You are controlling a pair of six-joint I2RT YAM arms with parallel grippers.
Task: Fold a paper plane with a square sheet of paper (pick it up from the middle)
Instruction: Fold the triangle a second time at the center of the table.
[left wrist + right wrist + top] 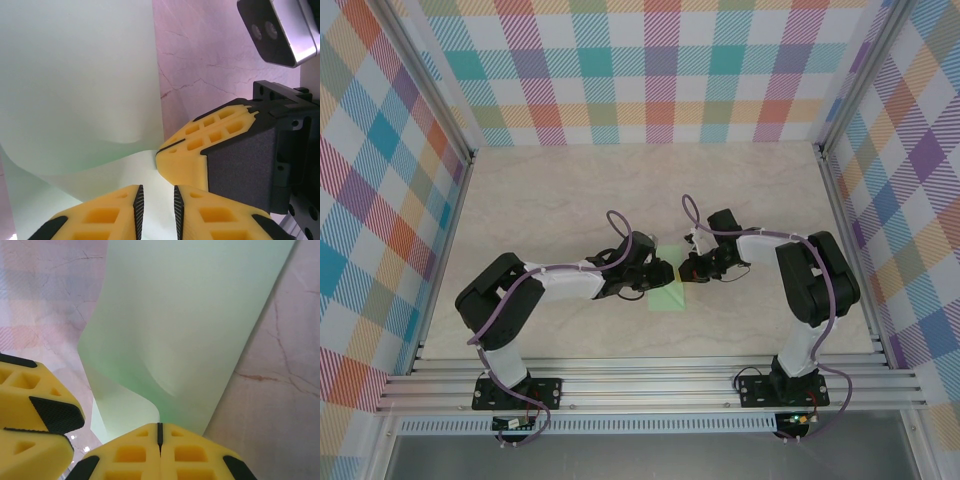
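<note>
I have both arms reaching in toward the middle of the table (570,190), tips nearly meeting over the paper (670,295). The paper sits at the table's centre, pale mint green, right under the tips of the two grippers. In my right wrist camera the right gripper (160,432) has its yellow fingers pressed flat together. The paper comes up out of their tips, so I read that one as clamped on the paper. From there the sheet rises and curls over into a soft bend, one layer arching above another, not lying flat. In my left wrist camera the left gripper (156,202) has its ribbed black pads (138,205) a narrow gap apart, with pale paper showing in the gap. I can't tell whether the pads touch it. The right gripper's yellow tip sits just beyond, touching the curled edge of the paper, and the marbled table shows past it.
</note>
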